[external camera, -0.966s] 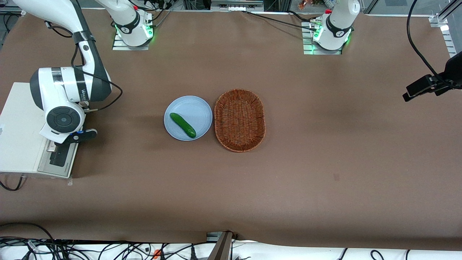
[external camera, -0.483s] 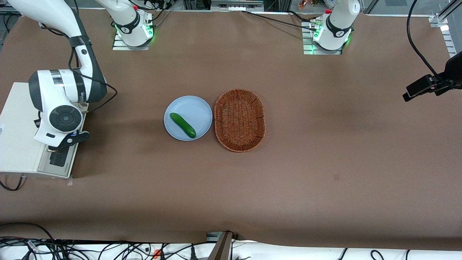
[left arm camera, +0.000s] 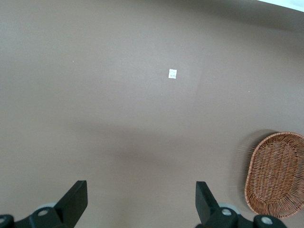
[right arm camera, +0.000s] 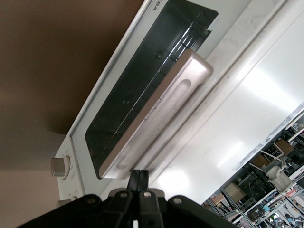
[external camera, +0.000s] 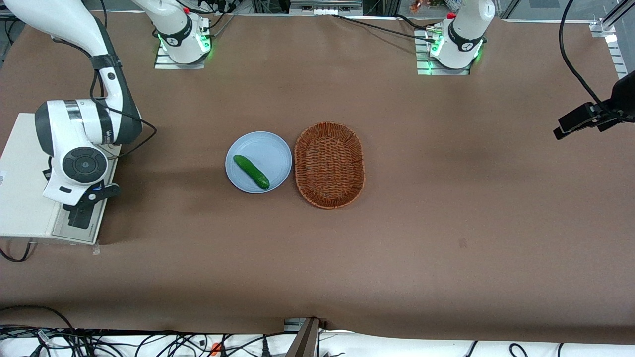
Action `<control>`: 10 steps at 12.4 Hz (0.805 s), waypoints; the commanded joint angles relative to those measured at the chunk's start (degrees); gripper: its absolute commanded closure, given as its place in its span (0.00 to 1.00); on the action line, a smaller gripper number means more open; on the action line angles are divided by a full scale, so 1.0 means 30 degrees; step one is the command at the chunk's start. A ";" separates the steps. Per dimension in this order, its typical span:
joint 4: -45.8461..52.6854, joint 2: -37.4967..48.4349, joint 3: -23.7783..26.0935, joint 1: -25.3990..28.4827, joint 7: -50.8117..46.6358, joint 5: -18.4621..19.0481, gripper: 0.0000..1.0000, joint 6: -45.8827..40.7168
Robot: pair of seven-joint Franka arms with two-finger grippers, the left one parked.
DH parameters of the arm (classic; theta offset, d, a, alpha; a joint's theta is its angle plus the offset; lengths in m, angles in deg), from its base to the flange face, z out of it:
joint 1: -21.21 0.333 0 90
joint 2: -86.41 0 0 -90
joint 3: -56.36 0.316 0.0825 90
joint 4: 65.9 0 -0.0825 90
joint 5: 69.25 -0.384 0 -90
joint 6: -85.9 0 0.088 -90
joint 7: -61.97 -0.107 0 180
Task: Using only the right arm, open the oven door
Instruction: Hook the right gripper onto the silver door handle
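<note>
Gripper (right arm camera: 139, 183) of the right arm (external camera: 79, 144) hangs over the toaster oven (external camera: 25, 188), which stands at the working arm's end of the table (external camera: 446, 198). In the right wrist view its two fingers are pressed together with nothing between them, and they point down at the long silver bar handle (right arm camera: 161, 109). They are close above the handle, but I cannot tell if they touch it.

The oven door (right arm camera: 142, 95) looks closed to me: its silver frame and dark glass lie flat with the front of the oven, and I see no gap along the edge near the handle. A small knob (right arm camera: 58, 165) shows beside the door.

I judge that we are at the approach step, so the opening itself is not yet begun. For the next move I see two ways. With the fingers closed like this, I could bring them down just between the handle and the glass, hook the bar and pull it away from the oven while going down with the door's swing. Otherwise I must first spread the fingers and take the bar between them. In both cases the pull has to follow an arc around the hinge, not a straight line.

The blue plate (external camera: 258, 161) with the cucumber (external camera: 251, 172) and the wicker basket (external camera: 329, 164) lie side by side, near the table's middle.
</note>
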 commanded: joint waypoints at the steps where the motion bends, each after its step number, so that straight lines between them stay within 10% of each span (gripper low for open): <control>1: 0.0081 -0.0305 0.0072 -0.0075 0.0220 0.0381 1.00 0.0585; 10: 0.0402 -0.0978 0.0072 -0.0076 -0.0102 -0.0667 1.00 0.0850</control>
